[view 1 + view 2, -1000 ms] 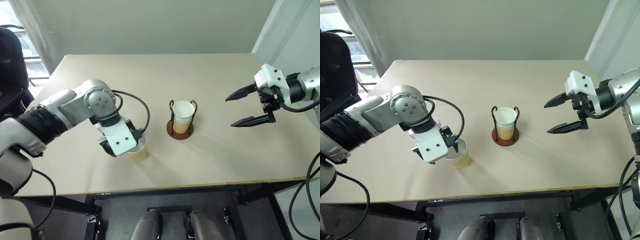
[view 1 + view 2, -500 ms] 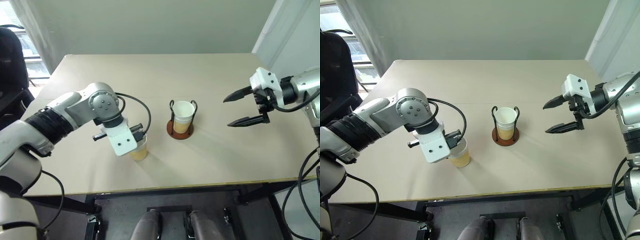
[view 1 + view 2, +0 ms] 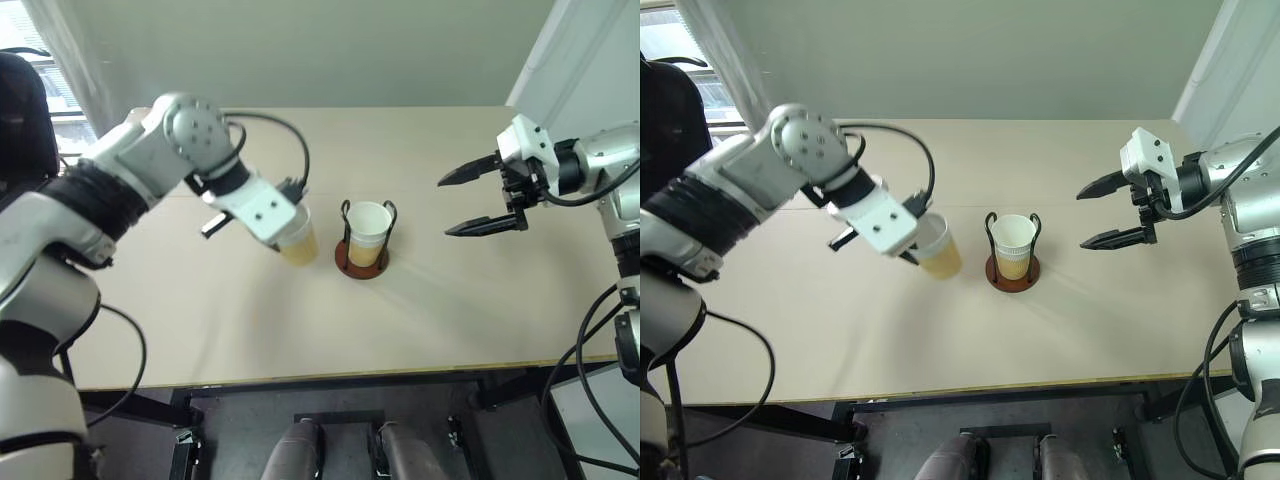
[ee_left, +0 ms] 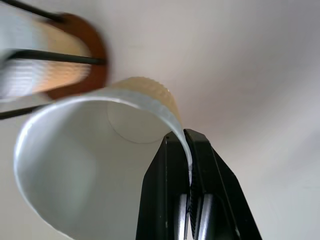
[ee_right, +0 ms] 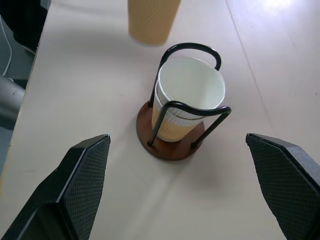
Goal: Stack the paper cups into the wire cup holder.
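My left gripper [image 3: 291, 224] is shut on the rim of a tan paper cup [image 3: 299, 242]. It holds the cup tilted in the air just left of the wire cup holder [image 3: 362, 263]. In the left wrist view the two black fingers [image 4: 176, 170] pinch the cup's white rim [image 4: 150, 107] from inside and outside. The holder's reddish-brown base and black loops [image 5: 172, 106] stand mid-table with nested paper cups [image 5: 191, 86] inside. My right gripper [image 3: 445, 208] hovers open to the right of the holder, pointing toward it, with nothing between its fingers.
The beige table [image 3: 450, 320] has a front edge close to me and a far edge by the wall. A dark chair [image 3: 22, 120] stands off the table's left side. Black cables hang from both arms.
My left gripper closed on the cup's rim, then lifted it off the table and carried it toward the holder. The right gripper edged slightly toward the holder, still open.
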Controlling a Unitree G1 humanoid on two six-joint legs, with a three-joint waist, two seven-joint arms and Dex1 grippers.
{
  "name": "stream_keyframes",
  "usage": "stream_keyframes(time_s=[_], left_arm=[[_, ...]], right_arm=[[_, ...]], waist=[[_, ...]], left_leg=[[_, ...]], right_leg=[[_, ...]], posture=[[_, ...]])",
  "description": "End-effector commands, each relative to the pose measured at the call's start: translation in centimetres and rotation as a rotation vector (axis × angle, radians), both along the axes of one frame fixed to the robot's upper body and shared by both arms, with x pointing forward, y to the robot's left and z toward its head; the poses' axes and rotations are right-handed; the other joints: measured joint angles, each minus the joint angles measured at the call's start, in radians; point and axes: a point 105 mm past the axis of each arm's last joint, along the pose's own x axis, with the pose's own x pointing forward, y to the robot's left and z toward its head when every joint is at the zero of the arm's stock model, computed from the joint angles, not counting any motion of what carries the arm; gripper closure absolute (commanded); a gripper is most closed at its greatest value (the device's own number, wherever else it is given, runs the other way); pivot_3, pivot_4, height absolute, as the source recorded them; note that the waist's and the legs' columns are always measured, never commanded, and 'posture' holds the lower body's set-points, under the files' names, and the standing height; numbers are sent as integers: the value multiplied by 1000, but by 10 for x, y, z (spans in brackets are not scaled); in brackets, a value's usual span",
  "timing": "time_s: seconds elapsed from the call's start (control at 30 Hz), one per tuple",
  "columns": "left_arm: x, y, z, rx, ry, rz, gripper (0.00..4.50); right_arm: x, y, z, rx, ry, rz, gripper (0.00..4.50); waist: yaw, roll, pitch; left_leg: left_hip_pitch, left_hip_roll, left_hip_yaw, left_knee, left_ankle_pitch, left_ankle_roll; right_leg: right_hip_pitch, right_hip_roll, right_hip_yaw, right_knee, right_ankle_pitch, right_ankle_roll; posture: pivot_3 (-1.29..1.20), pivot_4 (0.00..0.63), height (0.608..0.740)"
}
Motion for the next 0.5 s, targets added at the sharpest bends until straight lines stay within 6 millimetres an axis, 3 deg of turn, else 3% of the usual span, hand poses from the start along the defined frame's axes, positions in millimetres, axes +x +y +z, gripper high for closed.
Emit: stream_keyframes(time_s=[0.03,0.3,0.5], left_arm=[[9,-7,35,-25,-63,34,4461],[22,-27,78,-25,-192,63,4461],[23,-45,84,-44,-201,37,4461]], right_arm=[[-1,-2,13,1,-41,9,56],[1,-14,17,-32,-38,-30,56],[0,-19,16,-50,-29,-45,56]], waist=[[1,0,0],[3,0,0],[4,0,1]], left_leg=[[0,0,0,0,0,0],[-1,0,0,-1,-5,0],[-2,1,0,-2,-7,1]], right_leg=[[0,0,0,0,0,1],[-1,0,0,-1,1,7],[-2,0,0,-1,-1,9]], posture=[[0,150,740],[0,150,740],[0,150,740]])
